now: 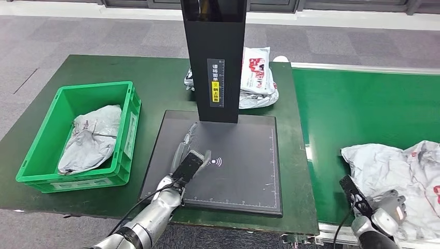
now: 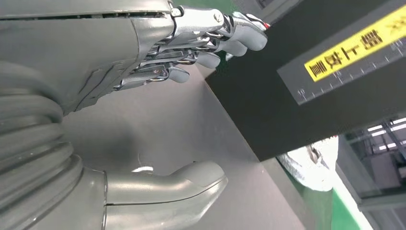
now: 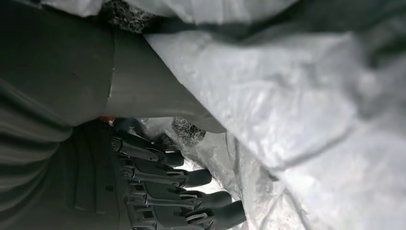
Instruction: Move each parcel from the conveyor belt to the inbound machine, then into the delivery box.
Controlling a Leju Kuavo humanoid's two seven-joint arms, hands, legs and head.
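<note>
Grey-white parcel [image 1: 394,174] lower right on green conveyor belt [image 1: 358,114], right hand [image 1: 386,207] fingers closing round its edge. Left hand [image 1: 189,155] spread, empty, over inbound machine [image 1: 244,166] plate. Post's yellow Chinese label [image 1: 215,92] reads 'place face up'. Another parcel in delivery box [image 1: 52,129], left.

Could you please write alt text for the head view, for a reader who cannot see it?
The robot's left hand hovers open over the dark scanner plate, while its right hand reaches a grey parcel on the green conveyor belt. A green bin holds another grey parcel.
</note>
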